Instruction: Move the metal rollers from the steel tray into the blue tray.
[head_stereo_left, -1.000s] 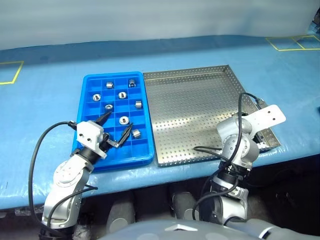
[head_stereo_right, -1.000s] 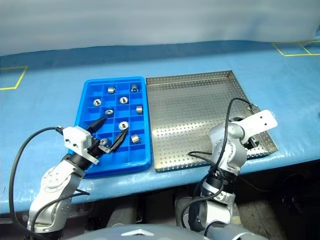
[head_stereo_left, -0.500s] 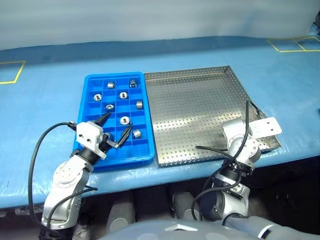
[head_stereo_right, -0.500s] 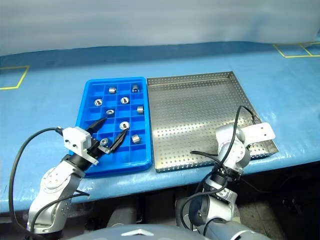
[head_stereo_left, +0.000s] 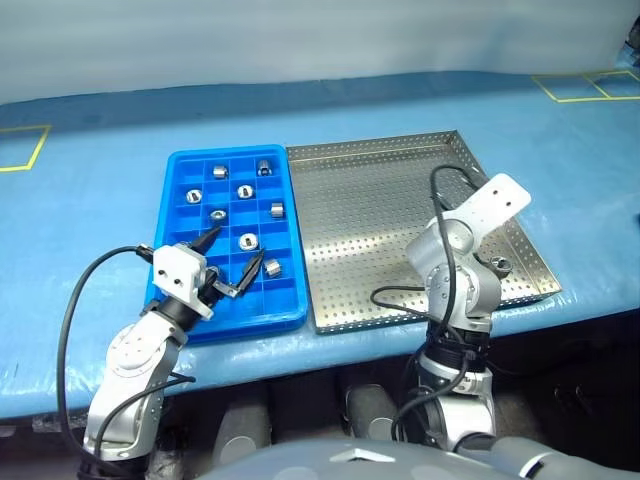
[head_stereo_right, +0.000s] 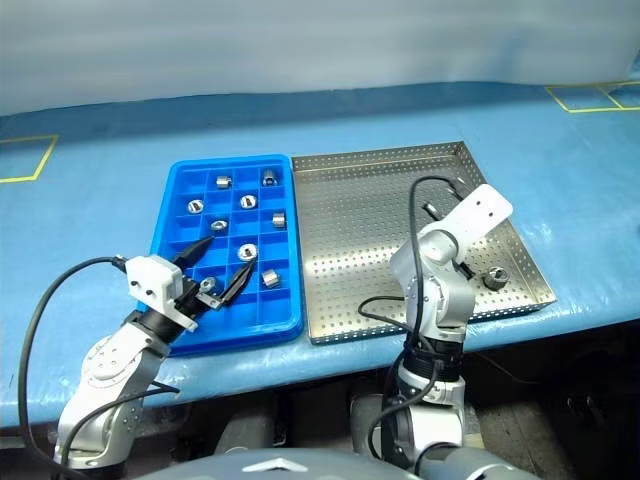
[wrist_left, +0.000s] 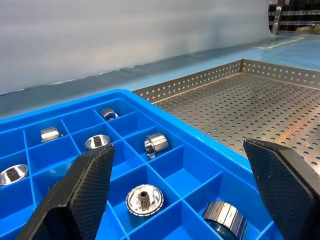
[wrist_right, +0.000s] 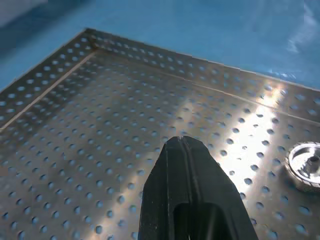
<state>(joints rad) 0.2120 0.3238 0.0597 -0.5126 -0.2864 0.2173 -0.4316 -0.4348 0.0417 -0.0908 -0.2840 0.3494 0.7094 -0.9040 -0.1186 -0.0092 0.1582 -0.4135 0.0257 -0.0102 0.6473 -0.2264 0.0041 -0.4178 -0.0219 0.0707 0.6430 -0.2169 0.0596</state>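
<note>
The blue tray (head_stereo_left: 180, 300) lies left of the steel tray (head_stereo_left: 390, 200), edge to edge. Several metal rollers (head_stereo_left: 248, 240) sit in the blue tray's compartments, seen close in the left wrist view (wrist_left: 142, 200). One roller (head_stereo_left: 503, 264) lies on the steel tray near its front right corner. My left gripper (head_stereo_left: 240, 243) hangs open over the blue tray's near part, its fingers (wrist_left: 85, 190) spread wide with nothing held. My right gripper (wrist_right: 183, 144) is shut and empty above the perforated base, with that lone roller (wrist_right: 306, 172) lying apart from it to one side.
Both trays rest on a table with a blue cover (head_stereo_left: 90, 200). Yellow tape marks lie at the far left (head_stereo_left: 22, 145) and far right (head_stereo_left: 590, 85). The table's front edge runs just in front of the trays. Black cables loop from both wrists.
My right arm rose and swung left from the steel tray's front right corner to over the tray, and its gripper shut. A roller it covered now shows there. The left arm stayed still.
</note>
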